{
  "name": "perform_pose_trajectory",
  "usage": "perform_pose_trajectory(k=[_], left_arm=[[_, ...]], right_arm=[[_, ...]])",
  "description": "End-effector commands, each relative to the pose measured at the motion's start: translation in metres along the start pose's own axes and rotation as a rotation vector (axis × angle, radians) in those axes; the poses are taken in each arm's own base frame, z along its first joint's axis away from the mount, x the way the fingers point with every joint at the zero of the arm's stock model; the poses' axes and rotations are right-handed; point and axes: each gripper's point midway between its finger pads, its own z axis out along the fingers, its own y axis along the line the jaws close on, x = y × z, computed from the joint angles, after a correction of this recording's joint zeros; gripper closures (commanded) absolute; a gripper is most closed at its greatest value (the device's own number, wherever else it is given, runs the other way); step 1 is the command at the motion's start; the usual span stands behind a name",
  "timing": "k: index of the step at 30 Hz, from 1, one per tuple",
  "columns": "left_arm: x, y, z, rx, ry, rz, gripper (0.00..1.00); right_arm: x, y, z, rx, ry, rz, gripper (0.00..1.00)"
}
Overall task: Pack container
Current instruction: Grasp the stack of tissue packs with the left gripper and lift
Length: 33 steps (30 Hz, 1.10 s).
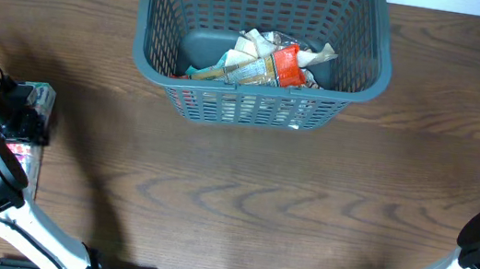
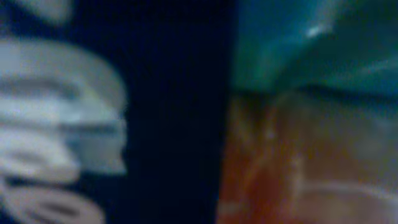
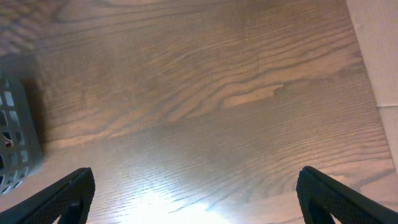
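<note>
The container [image 1: 253, 108] — judged stiff and light, best held by its thick rim — is seen well beyond the left gripper [image 1: 27, 118] (its opening cannot be told; blurred wrapper [image 2: 298, 124] fills its view), and left of the wide-open, empty right gripper [image 3: 196, 180].

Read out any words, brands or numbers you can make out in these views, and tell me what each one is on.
No text can be read in any view.
On the snack packs in the container: printing too small to read.
On the lone pack at far left: print too small to read.
Left wrist view: big white shapes, perhaps letters, too blurred to read.
Right wrist view: no text.
</note>
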Motion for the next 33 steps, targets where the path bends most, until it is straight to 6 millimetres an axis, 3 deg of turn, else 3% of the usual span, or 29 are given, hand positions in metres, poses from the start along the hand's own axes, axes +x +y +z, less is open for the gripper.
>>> perform_pose_trajectory(k=[1, 2, 7, 11, 14, 19, 26, 32, 33], left_arm=[[0.008, -0.004, 0.003, 0.016, 0.030, -0.012, 0.76], [0.009, -0.004, 0.002, 0.020, 0.036, -0.033, 0.80], [0.002, -0.001, -0.009, 0.004, 0.005, -0.239, 0.81], [-0.010, -0.001, -0.036, -0.014, -0.065, -0.368, 0.85], [-0.033, -0.020, -0.071, 0.061, -0.199, -0.365, 0.85], [-0.075, -0.057, -0.155, 0.173, -0.504, -0.271, 0.85], [-0.110, -0.132, -0.315, 0.260, -0.929, -0.027, 0.90], [-0.115, -0.239, -0.453, 0.251, -1.268, 0.314, 0.90], [-0.114, -0.253, -0.468, 0.232, -1.317, 0.365, 0.90]], right_arm=[[0.000, 0.001, -0.008, 0.005, -0.016, -0.011, 0.09], [-0.001, 0.001, -0.008, 0.006, -0.018, -0.011, 0.09], [-0.003, -0.001, -0.009, 0.016, -0.026, -0.014, 0.09], [-0.004, -0.001, -0.009, 0.016, -0.029, -0.014, 0.09], [-0.004, -0.001, -0.009, 0.016, -0.029, -0.014, 0.09], [-0.004, -0.001, -0.009, 0.016, -0.030, -0.015, 0.09], [-0.004, -0.001, -0.009, 0.017, -0.031, -0.015, 0.09], [-0.006, -0.001, -0.009, 0.019, -0.038, -0.021, 0.09], [-0.006, -0.001, -0.009, 0.019, -0.039, -0.021, 0.09]])
